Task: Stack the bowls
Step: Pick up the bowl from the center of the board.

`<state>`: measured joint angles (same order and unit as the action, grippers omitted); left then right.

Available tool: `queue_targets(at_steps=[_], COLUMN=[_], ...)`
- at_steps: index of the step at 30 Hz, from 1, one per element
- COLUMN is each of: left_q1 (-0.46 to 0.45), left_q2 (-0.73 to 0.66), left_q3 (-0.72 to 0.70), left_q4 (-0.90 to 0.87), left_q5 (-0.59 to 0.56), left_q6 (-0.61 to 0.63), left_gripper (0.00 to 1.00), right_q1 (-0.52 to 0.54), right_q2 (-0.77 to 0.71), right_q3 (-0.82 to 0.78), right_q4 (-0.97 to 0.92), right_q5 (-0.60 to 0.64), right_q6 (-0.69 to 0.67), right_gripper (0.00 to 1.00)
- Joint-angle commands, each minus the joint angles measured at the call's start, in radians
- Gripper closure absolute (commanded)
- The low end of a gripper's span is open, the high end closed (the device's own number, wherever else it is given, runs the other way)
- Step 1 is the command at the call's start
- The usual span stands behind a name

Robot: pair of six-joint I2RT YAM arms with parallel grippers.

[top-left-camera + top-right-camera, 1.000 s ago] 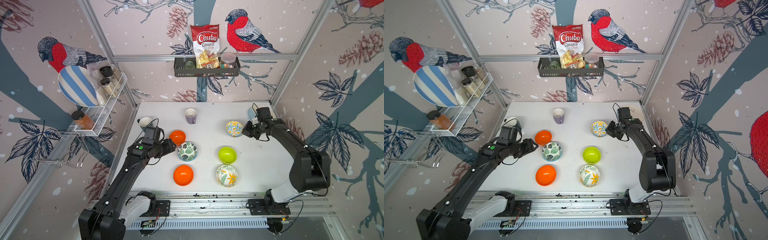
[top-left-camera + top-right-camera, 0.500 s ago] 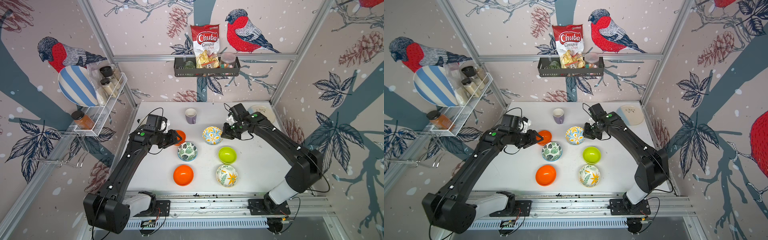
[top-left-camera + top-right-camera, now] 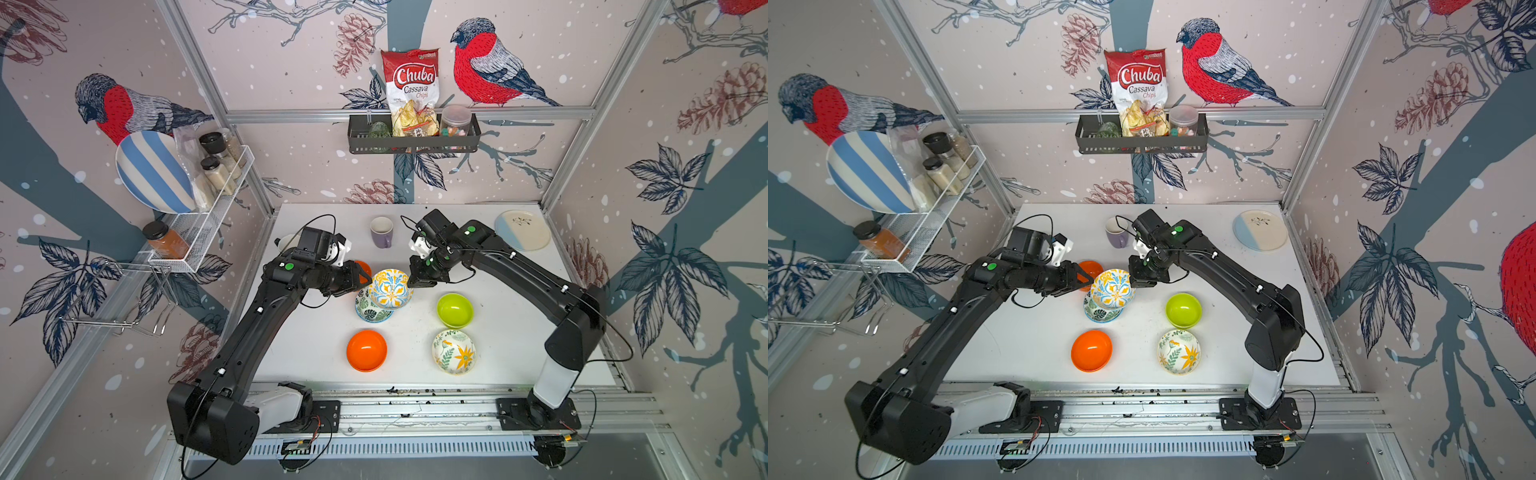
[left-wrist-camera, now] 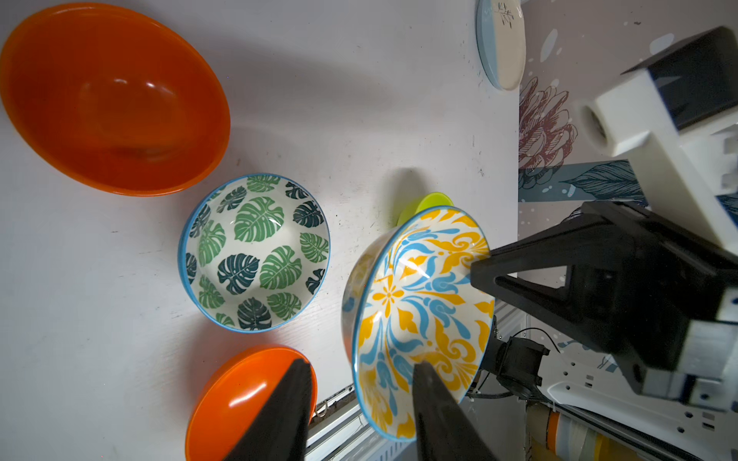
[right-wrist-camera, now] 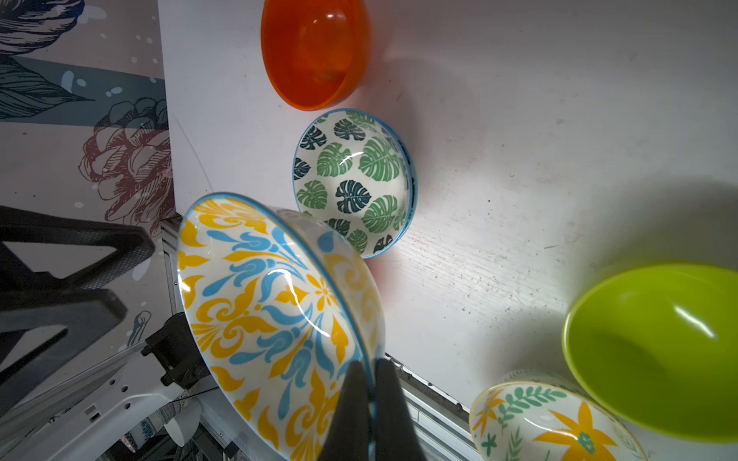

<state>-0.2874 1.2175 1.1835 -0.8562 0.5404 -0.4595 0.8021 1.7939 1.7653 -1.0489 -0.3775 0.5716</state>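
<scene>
The right gripper (image 5: 369,365) is pinched tight on the rim of the yellow-and-blue bowl (image 3: 390,289), holding it tilted and clear of the white table (image 3: 316,340). In both top views this bowl hangs partly over the leaf bowl (image 3: 1100,312), which sits upright on the table below it. The left gripper (image 4: 361,364) is at the raised bowl's opposite side with its jaws apart and holding nothing. One finger (image 4: 439,415) crosses the bowl's inside and the other lies outside its wall, with the rim between them; whether either touches the bowl I cannot tell.

Just behind the left fingers, and largely hidden by them in a top view, stands the far orange bowl (image 3: 1096,266), empty and close beside the leaf bowl. The near orange bowl (image 3: 366,350) sits toward the front edge. The lime bowl (image 3: 455,309) and the flower bowl (image 3: 454,351) stand on the right side, each alone, none touching another.

At the back a purple mug (image 3: 381,232) stands between the two wrists, near the right arm's cables. A flat blue-and-cream plate (image 3: 522,230) lies in the far right corner, well apart from the bowls. The left arm covers the table's far left part — something pale shows behind its wrist, too hidden to name
</scene>
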Motion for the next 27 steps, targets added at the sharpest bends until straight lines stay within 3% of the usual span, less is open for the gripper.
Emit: queue_targets(at_steps=[1, 13, 27], left_q1=[-0.004, -0.026, -0.035], left_q2=[-0.006, -0.002, -0.016], left_q3=[-0.012, -0.045, -0.065], left_q4=[-0.040, -0.020, -0.019], left_q5=[-0.034, -0.049, -0.075], left_q6=[0.032, 0.025, 0.015], left_gripper=[0.60, 0.71, 0.99], right_q1=[0.013, 0.032, 0.032], right_q2=[0.012, 0.031, 0.037], right_q3=[0.035, 0.073, 0.054], right_q4=[-0.033, -0.039, -0.022], right_q5=[-0.043, -0.063, -0.069], right_q6=[-0.025, -0.032, -0.038], right_gripper=[1.00, 1.00, 1.00])
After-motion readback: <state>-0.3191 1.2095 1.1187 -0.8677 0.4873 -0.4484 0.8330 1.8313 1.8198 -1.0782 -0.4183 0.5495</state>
